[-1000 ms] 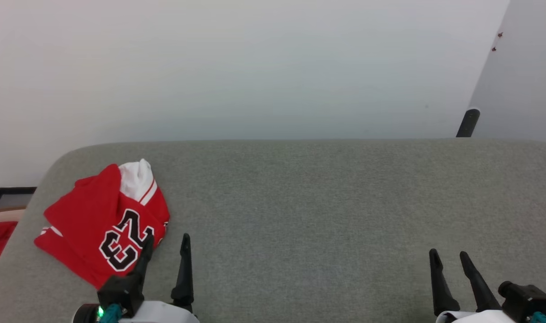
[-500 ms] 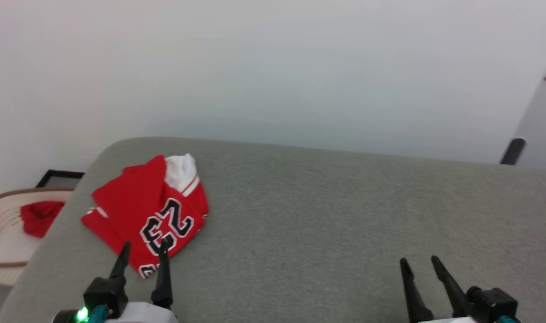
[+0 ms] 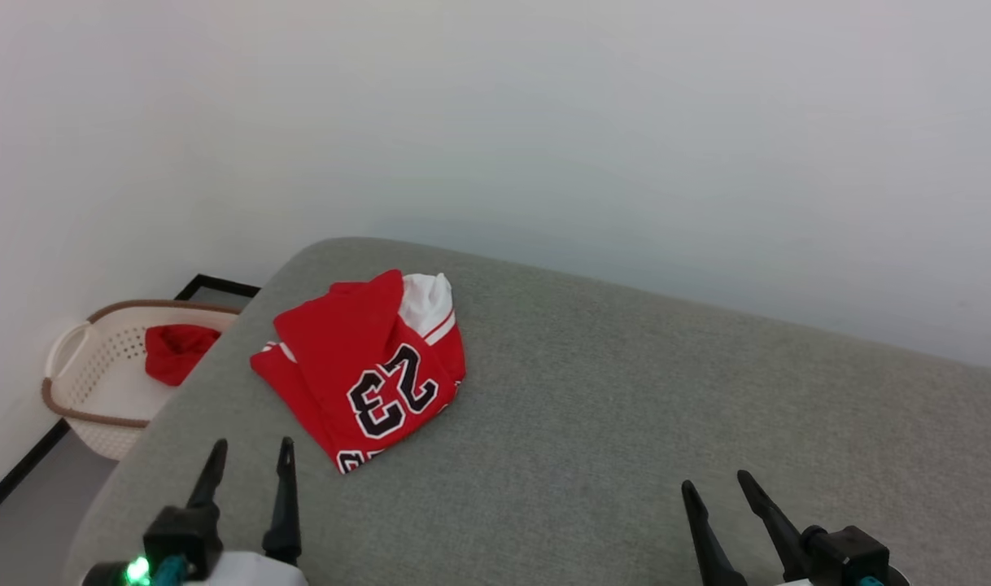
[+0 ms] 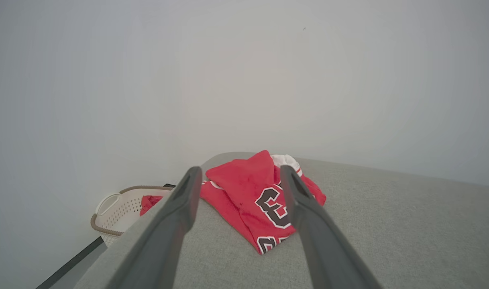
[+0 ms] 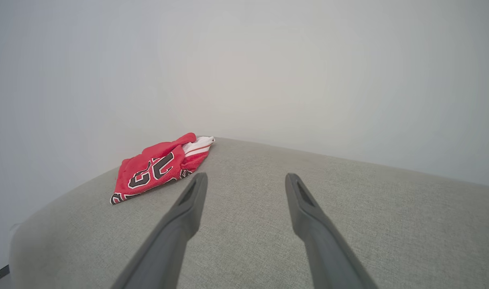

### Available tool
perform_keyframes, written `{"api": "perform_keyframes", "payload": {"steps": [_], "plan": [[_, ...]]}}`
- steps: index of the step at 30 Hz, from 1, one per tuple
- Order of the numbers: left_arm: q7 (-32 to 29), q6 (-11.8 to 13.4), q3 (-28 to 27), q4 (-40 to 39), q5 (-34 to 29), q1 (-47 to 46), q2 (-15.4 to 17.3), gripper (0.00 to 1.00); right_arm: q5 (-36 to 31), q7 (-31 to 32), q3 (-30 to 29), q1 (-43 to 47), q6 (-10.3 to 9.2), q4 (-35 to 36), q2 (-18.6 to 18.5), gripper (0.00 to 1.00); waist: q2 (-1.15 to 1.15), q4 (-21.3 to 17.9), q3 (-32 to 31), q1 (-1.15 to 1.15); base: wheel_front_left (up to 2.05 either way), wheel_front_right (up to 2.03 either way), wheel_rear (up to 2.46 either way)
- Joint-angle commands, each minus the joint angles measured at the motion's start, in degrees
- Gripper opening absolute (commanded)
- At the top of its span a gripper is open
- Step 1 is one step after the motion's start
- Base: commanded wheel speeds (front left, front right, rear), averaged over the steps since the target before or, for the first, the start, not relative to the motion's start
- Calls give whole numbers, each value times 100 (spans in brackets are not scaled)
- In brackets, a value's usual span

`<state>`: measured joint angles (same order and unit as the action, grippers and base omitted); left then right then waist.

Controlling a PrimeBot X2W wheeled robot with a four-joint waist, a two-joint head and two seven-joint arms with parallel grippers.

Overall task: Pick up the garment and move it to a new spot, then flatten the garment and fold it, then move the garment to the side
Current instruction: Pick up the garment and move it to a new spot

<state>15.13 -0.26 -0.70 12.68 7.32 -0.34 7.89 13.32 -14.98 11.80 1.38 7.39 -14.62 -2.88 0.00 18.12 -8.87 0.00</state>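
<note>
My head camera has swung toward my left since a second ago, so the whole picture has slid. The garment [image 3: 365, 370] itself lies where it did, bunched and folded over on the grey padded surface [image 3: 626, 423] near that surface's rounded left corner. Its black 23 faces up and a white sleeve with red stripes pokes out at the far side.

With the turn, a white basket [image 3: 105, 374] with a brown rim has come fully into the frame on the floor to the left of the padding. A red cloth [image 3: 174, 352] is lying in it; a second ago I saw just a scrap of that red at the edge.

My left gripper [image 3: 251, 443] has changed against the shirt. Before, one fingertip overlapped the hem beside the number, and now both fingers sit clear of the cloth, nearer me and to its left. They are spread apart with nothing between them. In the left wrist view the shirt shows beyond and between those two fingers, untouched.

My right gripper [image 3: 716, 480] is well apart from the shirt over bare padding, fingers likewise spread and empty, much as before
</note>
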Motion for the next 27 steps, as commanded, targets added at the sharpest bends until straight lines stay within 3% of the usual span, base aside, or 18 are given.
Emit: {"api": "perform_keyframes", "payload": {"steps": [1,5,12,20,27], "plan": [[2,-62,-10,59,46,-128,66,100,-27,-32,24,-87,19,-12,-1,100,0,21,28,0,0,0,0],[-217,-278,-32,215,228,-493,211,100,-123,-15,16,-156,19,-47,-2,100,0,-124,169,0,0,0,0],[-1494,-590,-91,498,760,-1423,727,100,-324,92,-79,-293,18,51,-2,100,0,-514,546,0,0,0,0],[-3033,-720,76,1115,1498,-2817,1465,100,-491,239,-86,-462,12,404,-97,100,0,-971,1187,0,0,0,0],[-4174,-723,360,1762,2190,-3672,1886,100,-521,302,-50,-704,12,663,-154,100,0,-1377,1818,0,0,0,0]]}}
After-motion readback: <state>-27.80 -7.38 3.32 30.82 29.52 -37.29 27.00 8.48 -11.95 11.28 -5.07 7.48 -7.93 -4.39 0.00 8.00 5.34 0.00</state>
